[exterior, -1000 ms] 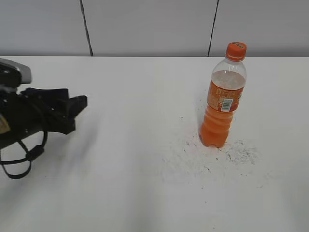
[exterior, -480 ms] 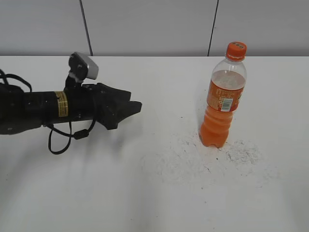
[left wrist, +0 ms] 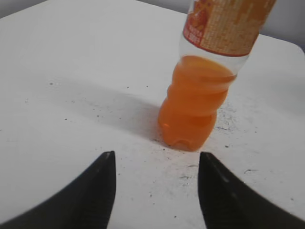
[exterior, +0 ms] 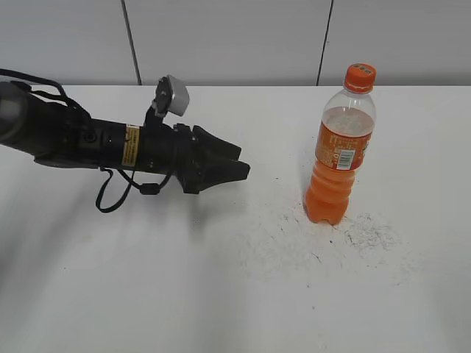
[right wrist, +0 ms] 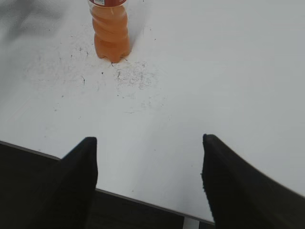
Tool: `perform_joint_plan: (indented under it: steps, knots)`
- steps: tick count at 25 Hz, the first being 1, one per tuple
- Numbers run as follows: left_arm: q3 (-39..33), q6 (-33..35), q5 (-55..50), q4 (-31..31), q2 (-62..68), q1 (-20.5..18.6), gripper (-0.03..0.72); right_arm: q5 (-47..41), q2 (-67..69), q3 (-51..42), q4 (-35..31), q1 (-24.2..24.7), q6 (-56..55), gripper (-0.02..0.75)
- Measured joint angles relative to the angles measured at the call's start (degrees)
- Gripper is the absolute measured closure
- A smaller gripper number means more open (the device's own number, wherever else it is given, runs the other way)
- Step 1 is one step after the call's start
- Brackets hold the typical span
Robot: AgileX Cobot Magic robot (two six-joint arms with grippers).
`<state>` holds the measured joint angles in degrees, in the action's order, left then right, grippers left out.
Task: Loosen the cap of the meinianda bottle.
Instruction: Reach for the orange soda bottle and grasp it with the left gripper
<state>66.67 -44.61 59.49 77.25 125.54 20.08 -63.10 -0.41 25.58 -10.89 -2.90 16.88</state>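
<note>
The meinianda bottle (exterior: 339,151) stands upright on the white table, holding orange drink inside an orange label with a white barcode patch. Its small orange cap (exterior: 360,76) sits on top. My left gripper (exterior: 237,162) is open and empty, pointing right at the bottle from a short way off. In the left wrist view the bottle (left wrist: 200,90) rises ahead of the open left gripper (left wrist: 157,160), cap out of frame. My right gripper (right wrist: 149,140) hangs open over the table's near edge, far from the bottle (right wrist: 111,29). It does not show in the exterior view.
Dark scuff marks (exterior: 324,239) speckle the white table (exterior: 221,294) around the bottle's foot. A grey panelled wall (exterior: 228,40) runs behind the table. The table's front edge (right wrist: 143,200) lies under my right gripper, with dark floor beyond it.
My left arm has swept in from the far left towards the bottle, staying open. The bottle has not moved.
</note>
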Motion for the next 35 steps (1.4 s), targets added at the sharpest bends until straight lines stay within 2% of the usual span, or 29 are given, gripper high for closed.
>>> perform_joint_plan:
  steps: [8, 10, 13, 15, 27, 35]
  knots:
    - [0.34, -0.44, 1.90, 0.45, 0.78, 0.87, 0.250, 0.00, 0.00, 0.00, 0.00, 0.00, 0.00, 0.230]
    - [0.34, -0.44, 1.85, 0.04, 0.99, 1.34, 0.196, 0.00, 0.00, 0.00, 0.00, 0.00, 0.00, 0.230]
    - [0.40, -0.44, 1.59, -2.29, 2.18, 2.34, 0.061, 0.00, 0.00, 0.00, 0.00, 0.00, 0.00, 0.230]
    - [1.06, -0.38, 1.30, -2.93, 3.17, 3.22, 0.036, 0.00, 0.00, 0.00, 0.00, 0.00, 0.00, 0.230]
    - [14.10, -0.33, 2.37, -2.94, 11.24, 10.67, 0.022, 0.00, 0.00, 0.00, 0.00, 0.00, 0.00, 0.230]
    - [18.97, -1.15, 1.19, -3.17, 14.15, 12.33, 0.022, 0.00, 0.00, 0.00, 0.00, 0.00, 0.00, 0.230]
